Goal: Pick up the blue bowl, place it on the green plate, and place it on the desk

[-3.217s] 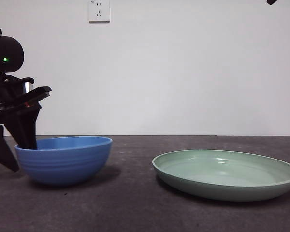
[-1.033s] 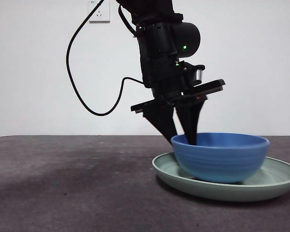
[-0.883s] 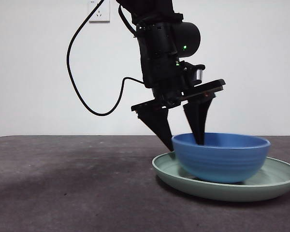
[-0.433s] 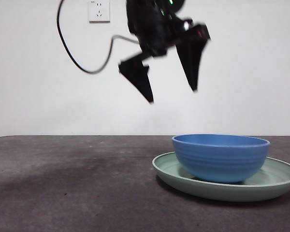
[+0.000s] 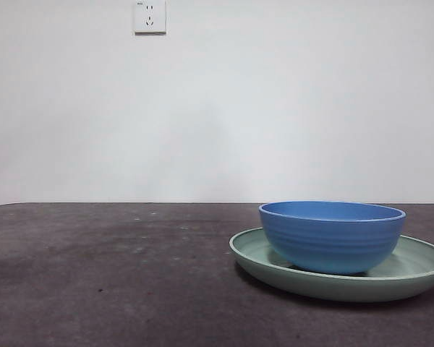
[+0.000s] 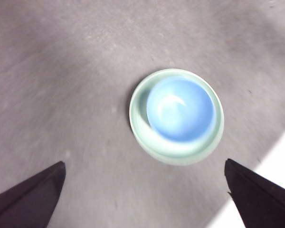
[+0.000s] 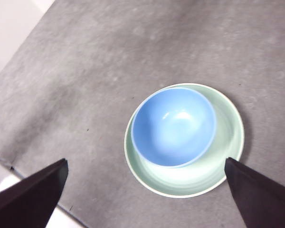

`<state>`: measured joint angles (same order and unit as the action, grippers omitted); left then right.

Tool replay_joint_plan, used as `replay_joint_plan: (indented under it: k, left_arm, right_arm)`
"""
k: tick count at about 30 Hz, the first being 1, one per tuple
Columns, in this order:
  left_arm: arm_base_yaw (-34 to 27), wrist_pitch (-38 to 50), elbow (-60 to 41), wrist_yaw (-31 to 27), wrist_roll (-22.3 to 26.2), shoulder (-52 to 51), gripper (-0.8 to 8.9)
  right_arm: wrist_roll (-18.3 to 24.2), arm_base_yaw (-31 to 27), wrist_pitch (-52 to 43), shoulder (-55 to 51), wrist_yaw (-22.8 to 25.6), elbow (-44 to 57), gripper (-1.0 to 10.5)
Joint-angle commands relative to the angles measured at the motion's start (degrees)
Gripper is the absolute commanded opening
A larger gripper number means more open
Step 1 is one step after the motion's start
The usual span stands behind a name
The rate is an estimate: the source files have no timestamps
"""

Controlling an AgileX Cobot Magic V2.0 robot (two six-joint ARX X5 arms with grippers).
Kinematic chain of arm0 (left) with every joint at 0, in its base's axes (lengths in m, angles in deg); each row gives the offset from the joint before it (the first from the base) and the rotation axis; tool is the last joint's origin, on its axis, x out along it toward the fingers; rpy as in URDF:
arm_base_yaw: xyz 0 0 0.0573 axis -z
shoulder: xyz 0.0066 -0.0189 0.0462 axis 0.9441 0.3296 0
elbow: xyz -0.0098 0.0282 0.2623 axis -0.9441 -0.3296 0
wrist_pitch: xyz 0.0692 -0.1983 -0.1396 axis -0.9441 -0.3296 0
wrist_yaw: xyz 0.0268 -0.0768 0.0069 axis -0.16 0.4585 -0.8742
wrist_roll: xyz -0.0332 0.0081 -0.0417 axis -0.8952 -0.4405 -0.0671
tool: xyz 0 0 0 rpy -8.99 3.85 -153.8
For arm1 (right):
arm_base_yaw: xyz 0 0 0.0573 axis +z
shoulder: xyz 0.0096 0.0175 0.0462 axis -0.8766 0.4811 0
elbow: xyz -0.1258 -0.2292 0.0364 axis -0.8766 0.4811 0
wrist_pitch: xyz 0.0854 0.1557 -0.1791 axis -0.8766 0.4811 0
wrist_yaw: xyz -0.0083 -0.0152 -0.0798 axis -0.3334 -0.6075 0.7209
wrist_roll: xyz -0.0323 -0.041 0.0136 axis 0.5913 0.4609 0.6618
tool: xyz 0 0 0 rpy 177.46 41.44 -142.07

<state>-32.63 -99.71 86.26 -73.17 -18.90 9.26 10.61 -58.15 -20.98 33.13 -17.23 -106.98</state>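
Both hands hang high over the bench, left hand [image 6: 142, 199] and right hand [image 7: 145, 194] spread wide, empty. My round ridged blue bowl [image 5: 332, 236] sits upright, mouth up, off-centre in the shallow mint-green plate [image 5: 419, 269]; being round, no long axis. Next grasp: pinch the rim squarely, lift level.
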Motion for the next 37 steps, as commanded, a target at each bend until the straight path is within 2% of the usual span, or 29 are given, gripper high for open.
replay_joint_plan:
  k: [1, 4, 8, 13, 19, 26, 34, 37]
  left_arm:
    - [0.4, -2.3, -8.9, -0.1, 1.7, -8.2, 6.52]
    - [0.4, -0.3, -19.0, -0.1, 1.6, -17.0, 6.52]
    - [0.5, 9.8, -34.7, -0.1, 0.0, -30.4, 6.52]
    - [0.5, 16.4, -51.3, -0.1, -2.1, -45.5, 6.52]
    - [0.5, 22.7, -66.6, -0.1, -2.1, -61.4, 6.52]
    - [0.5, 22.3, -70.4, -0.1, -2.1, -70.0, 6.52]
    - [0.5, 22.6, -70.4, -0.1, -2.1, -71.4, 6.52]
    - [0.5, 22.9, -70.4, -0.1, -2.1, -71.4, 6.52]
  right_arm:
    - [0.2, 0.7, -0.3, 0.3, -0.1, -1.2, 5.8]
    - [0.2, 0.9, 0.2, 0.3, -0.1, -1.2, 5.8]
    - [0.2, 0.9, 2.1, 0.3, -0.1, -1.2, 5.8]
    - [0.2, 0.9, 4.8, 0.3, 0.0, -1.2, 5.8]
    - [0.3, 0.9, 8.0, 0.3, 0.0, -1.2, 5.8]
    - [0.4, 0.9, 8.2, 0.4, 0.0, -1.2, 5.8]
    - [-0.1, 0.9, 8.2, 0.5, 0.1, -1.2, 5.8]
    - [-0.2, 0.9, 8.2, 1.5, 2.5, -1.2, 5.8]
